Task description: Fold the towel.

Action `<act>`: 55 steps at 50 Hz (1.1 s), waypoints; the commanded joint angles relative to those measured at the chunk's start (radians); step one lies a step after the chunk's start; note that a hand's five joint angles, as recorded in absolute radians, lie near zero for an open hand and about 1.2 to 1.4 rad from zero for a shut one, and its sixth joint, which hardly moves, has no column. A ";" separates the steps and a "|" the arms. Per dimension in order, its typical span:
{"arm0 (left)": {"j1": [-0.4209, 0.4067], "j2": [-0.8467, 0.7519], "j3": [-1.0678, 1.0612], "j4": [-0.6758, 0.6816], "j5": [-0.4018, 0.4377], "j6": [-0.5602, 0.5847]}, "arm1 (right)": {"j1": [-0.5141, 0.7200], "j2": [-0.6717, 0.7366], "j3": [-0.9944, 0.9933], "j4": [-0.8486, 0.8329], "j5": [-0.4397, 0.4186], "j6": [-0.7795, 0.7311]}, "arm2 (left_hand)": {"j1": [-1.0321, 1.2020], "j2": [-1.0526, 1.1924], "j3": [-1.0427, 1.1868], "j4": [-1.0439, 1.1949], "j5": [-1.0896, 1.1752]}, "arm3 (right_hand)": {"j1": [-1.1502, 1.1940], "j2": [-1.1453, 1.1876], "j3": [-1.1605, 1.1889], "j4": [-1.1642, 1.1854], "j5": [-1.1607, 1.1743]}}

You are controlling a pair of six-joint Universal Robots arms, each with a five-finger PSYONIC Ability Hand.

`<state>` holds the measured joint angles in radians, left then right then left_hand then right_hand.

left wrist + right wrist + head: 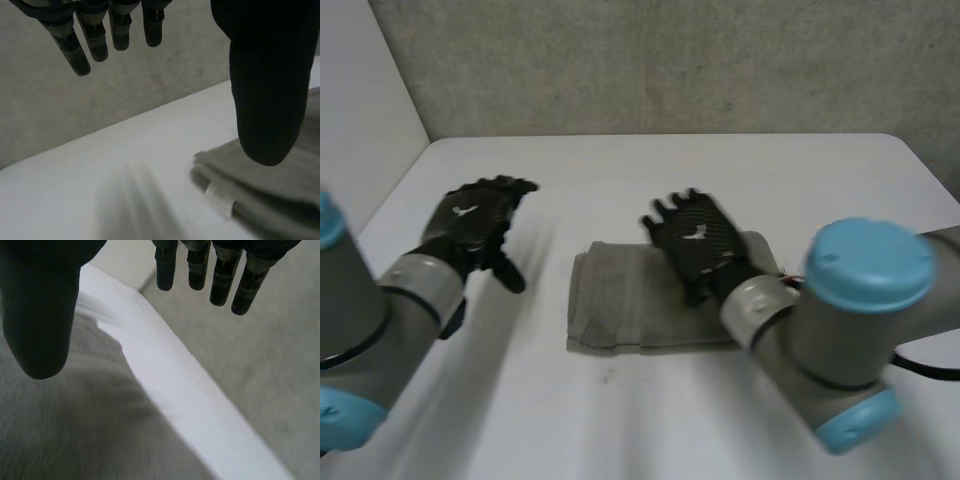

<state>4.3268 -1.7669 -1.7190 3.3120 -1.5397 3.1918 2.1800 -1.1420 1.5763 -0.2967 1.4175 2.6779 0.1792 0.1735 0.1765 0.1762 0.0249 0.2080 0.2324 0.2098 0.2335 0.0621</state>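
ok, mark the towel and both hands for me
towel (620, 305), head view, bare folded top layer
left hand (470, 222), head view, back of the hand
right hand (700, 238), head view, back of the hand

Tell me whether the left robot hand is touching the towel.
Apart. The head view shows a strip of bare table between the left robot hand and the grey towel.

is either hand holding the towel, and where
Nothing is held. Left hand open beside the towel, right hand open over it.
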 commanded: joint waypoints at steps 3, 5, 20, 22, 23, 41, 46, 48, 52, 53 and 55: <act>-0.200 -0.253 0.218 -0.003 -0.118 0.005 | -0.248 -0.044 0.175 0.146 -0.060 0.138 | 0.025 0.031 0.028 0.029 0.005 | -0.033 -0.058 -0.035 -0.059 -0.062; -0.223 -0.306 0.257 -0.008 -0.146 0.008 | -0.288 -0.044 0.206 0.140 -0.078 0.137 | 0.025 0.031 0.028 0.029 0.005 | -0.024 -0.049 -0.026 -0.050 -0.053; -0.303 -0.517 0.339 -0.080 -0.243 0.034 | -0.361 0.039 0.223 -0.016 -0.100 0.005 | 0.011 0.017 0.014 0.014 -0.009 | 1.188 1.164 1.186 1.163 1.160; -0.308 -0.510 0.325 -0.080 -0.243 0.034 | -0.355 0.009 0.196 -0.018 -0.097 -0.065 | 0.011 0.016 0.014 0.014 -0.009 | 1.188 1.164 1.186 1.163 1.160; -0.308 -0.490 0.309 -0.080 -0.244 0.036 | -0.355 0.008 0.195 -0.018 -0.097 -0.066 | 0.011 0.016 0.014 0.014 -0.009 | 1.188 1.164 1.186 1.163 1.160; -0.179 -0.059 0.095 -0.078 -0.332 0.036 | 0.214 0.201 -0.165 -0.010 -0.112 -0.243 | 0.014 0.019 0.016 0.017 -0.007 | 1.188 1.164 1.186 1.163 1.160; -0.099 0.018 0.044 -0.078 -0.330 0.034 | 0.291 0.303 -0.209 -0.005 -0.106 -0.279 | 0.017 0.022 0.019 0.020 -0.004 | 1.188 1.164 1.186 1.163 1.160; -0.082 0.030 0.036 -0.078 -0.329 0.034 | 0.305 0.330 -0.222 -0.005 -0.101 -0.282 | 0.017 0.022 0.019 0.020 -0.004 | 1.188 1.164 1.186 1.163 1.160; -0.073 0.037 0.035 -0.075 -0.327 0.031 | 0.310 0.328 -0.237 -0.005 -0.068 -0.270 | 0.017 0.022 0.019 0.020 -0.004 | 0.467 0.442 0.465 0.441 0.438; -0.078 0.037 0.038 -0.071 -0.324 0.031 | 0.310 0.327 -0.237 -0.005 -0.068 -0.270 | 0.017 0.022 0.019 0.020 -0.004 | 0.461 0.437 0.459 0.436 0.433; -0.082 0.037 0.045 -0.068 -0.317 0.031 | 0.305 0.303 -0.237 -0.005 -0.045 -0.257 | 0.022 0.028 0.025 0.026 0.002 | 0.050 0.026 0.048 0.025 0.022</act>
<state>4.2515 -1.7272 -1.6863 3.2350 -1.8708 3.2245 2.4928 -0.8134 1.3453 -0.3026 1.3322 2.3977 0.1793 0.1716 0.1745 0.1739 0.0228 0.5856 0.7652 0.7779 0.7757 0.6043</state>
